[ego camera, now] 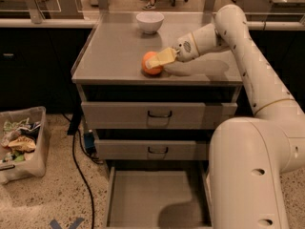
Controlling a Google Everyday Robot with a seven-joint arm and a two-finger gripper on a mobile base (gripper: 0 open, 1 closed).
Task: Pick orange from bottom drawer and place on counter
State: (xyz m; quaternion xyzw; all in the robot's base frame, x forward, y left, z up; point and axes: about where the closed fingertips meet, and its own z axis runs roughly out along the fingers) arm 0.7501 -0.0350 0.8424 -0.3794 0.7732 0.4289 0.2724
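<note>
The orange (151, 69) rests on the counter (114, 51) near its front edge, about at the middle. My gripper (155, 62) reaches in from the right, and its yellowish fingers (164, 57) are open over the top and right side of the orange. The bottom drawer (152, 194) is pulled out below, and its flat grey floor is bare. My arm's base covers the drawer's right side.
A white bowl (149, 22) stands at the back of the counter. The two upper drawers (159, 114) with black handles are shut. A bin of rubbish (21, 142) sits on the floor at the left. A black cable (78, 166) runs beside the cabinet.
</note>
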